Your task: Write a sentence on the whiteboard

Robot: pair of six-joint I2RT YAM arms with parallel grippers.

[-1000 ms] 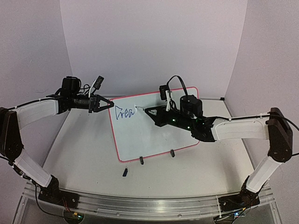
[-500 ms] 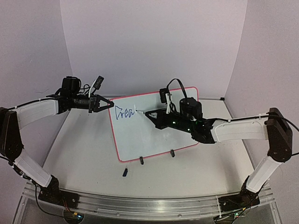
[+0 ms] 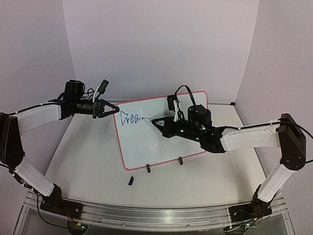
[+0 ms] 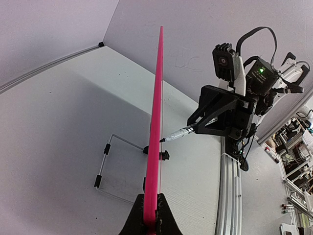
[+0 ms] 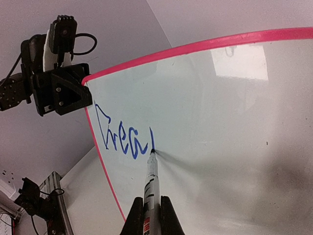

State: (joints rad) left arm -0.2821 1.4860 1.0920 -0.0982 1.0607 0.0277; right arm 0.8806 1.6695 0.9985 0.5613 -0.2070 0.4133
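1. Right end effector (image 5: 151,218) is pressed together on a marker (image 5: 151,178). The marker's long axis runs from the fingers left and away, tip touching the whiteboard (image 5: 220,122).
2. The tip sits just right of the blue lettering (image 5: 122,138). Blank face lies to its right, so the coming strokes likely run rightward along the whiteboard's long axis.
3. Left end effector (image 4: 148,218) pinches the whiteboard's left rim. The right arm is nearer the writing face.
4. The whiteboard stands propped mid-bench (image 3: 83,161) — long axis left to right, leaning back, face turned near and right.
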